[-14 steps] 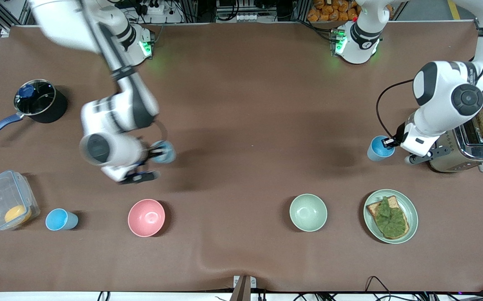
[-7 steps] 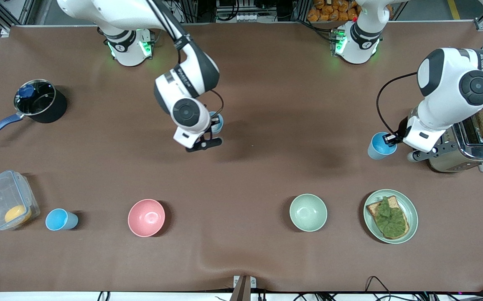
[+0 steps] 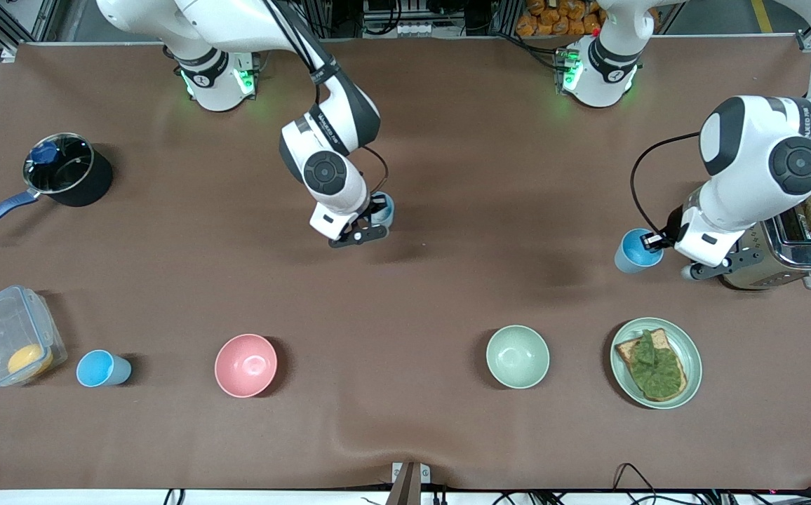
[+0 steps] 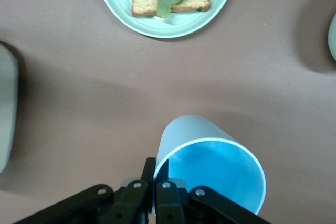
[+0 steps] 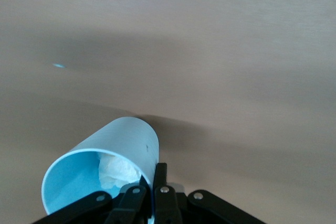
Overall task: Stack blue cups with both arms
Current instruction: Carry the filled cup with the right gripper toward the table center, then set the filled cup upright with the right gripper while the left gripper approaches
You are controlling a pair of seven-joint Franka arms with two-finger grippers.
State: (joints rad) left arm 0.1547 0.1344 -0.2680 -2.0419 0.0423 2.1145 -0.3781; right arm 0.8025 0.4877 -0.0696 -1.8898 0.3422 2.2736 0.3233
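My right gripper (image 3: pixel 372 223) is shut on the rim of a blue cup (image 3: pixel 383 209), holding it over the middle of the table. In the right wrist view the fingers (image 5: pixel 160 174) pinch that cup's wall (image 5: pixel 113 148), and crumpled white paper (image 5: pixel 118 170) lies inside. My left gripper (image 3: pixel 655 242) is shut on the rim of a second blue cup (image 3: pixel 634 252), tilted, beside the toaster. The left wrist view shows this cup (image 4: pixel 210 163) pinched at its rim by the fingers (image 4: pixel 149 169). A third blue cup (image 3: pixel 102 369) stands near the front camera at the right arm's end.
A pink bowl (image 3: pixel 245 365), a pale green bowl (image 3: pixel 517 356) and a plate with toast and greens (image 3: pixel 686 382) line the near side. A toaster (image 3: pixel 788 247) with bread, a black pot (image 3: pixel 69 174) and a clear box (image 3: pixel 5 330) are also on the table.
My right arm has swung its cup from the right arm's end toward the table's middle. My left gripper with its cup has barely shifted.
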